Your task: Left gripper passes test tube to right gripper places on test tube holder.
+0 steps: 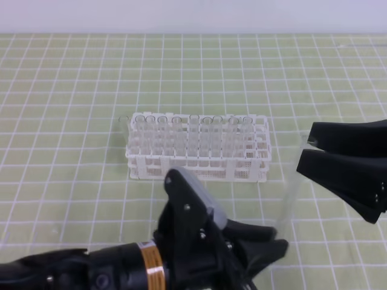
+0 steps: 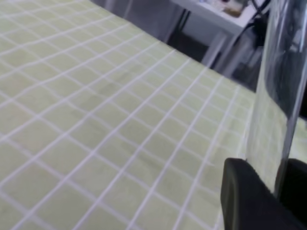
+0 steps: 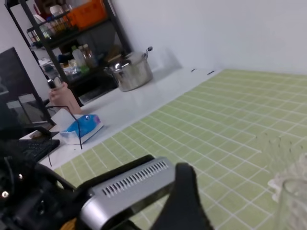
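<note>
The test tube [image 1: 291,187], clear and nearly invisible, stands almost upright right of centre, its lower end pinched in my left gripper [image 1: 279,237], which is shut on it. In the left wrist view the test tube [image 2: 273,96] rises between two black fingers [image 2: 244,199]. My right gripper [image 1: 305,151] reaches in from the right edge with its jaws open, the tips at the tube's upper end; I cannot tell whether they touch it. The white test tube holder [image 1: 199,158] stands mid-table behind both grippers and carries several clear tubes. In the right wrist view, the tube's rim [image 3: 292,203] shows at the lower right.
A green mat with a white grid [image 1: 72,121] covers the table. In the right wrist view a white side table carries a steel pot [image 3: 129,72] and a blue pack [image 3: 84,127], with a dark shelf [image 3: 62,28] behind them. The left arm's grey housing [image 3: 129,184] fills that view's foreground.
</note>
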### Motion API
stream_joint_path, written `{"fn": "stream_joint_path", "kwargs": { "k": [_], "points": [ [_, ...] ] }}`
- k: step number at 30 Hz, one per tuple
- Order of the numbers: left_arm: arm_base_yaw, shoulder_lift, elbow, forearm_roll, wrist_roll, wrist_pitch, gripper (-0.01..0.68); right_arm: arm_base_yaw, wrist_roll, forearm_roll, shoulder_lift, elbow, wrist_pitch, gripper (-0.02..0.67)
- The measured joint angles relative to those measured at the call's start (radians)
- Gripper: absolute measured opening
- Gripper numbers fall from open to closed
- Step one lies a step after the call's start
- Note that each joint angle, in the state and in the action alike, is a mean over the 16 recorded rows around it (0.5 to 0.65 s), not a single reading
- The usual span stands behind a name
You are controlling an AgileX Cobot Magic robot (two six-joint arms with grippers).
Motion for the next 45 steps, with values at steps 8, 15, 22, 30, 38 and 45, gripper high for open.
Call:
{"fn": "stream_joint_path", "kwargs": {
  "k": [8, 15, 22, 30, 38, 45],
  "points": [
    [0.0, 0.056, 0.0, -0.018, 0.023, -0.091, 0.104, 0.0, 0.0, 0.001, 0.003, -0.012, -0.012, 0.504],
    [0.0, 0.061, 0.0, -0.017, 0.044, -0.098, 0.109, 0.0, 0.0, 0.001, 0.003, -0.012, -0.017, 0.488],
    [0.0, 0.065, 0.0, -0.018, 0.058, -0.11, 0.104, 0.0, 0.0, 0.001, 0.003, -0.012, -0.004, 0.441],
    [0.0, 0.069, 0.0, -0.035, 0.074, -0.13, 0.1, 0.0, 0.0, 0.001, 0.003, -0.012, 0.007, 0.387],
    [0.0, 0.07, 0.0, -0.07, 0.1, -0.14, 0.1, 0.005, 0.0, 0.001, 0.003, -0.012, 0.01, 0.373],
    [0.0, 0.072, 0.0, -0.088, 0.112, -0.141, 0.104, 0.019, 0.0, 0.001, 0.003, -0.012, 0.002, 0.367]
  ]
}}
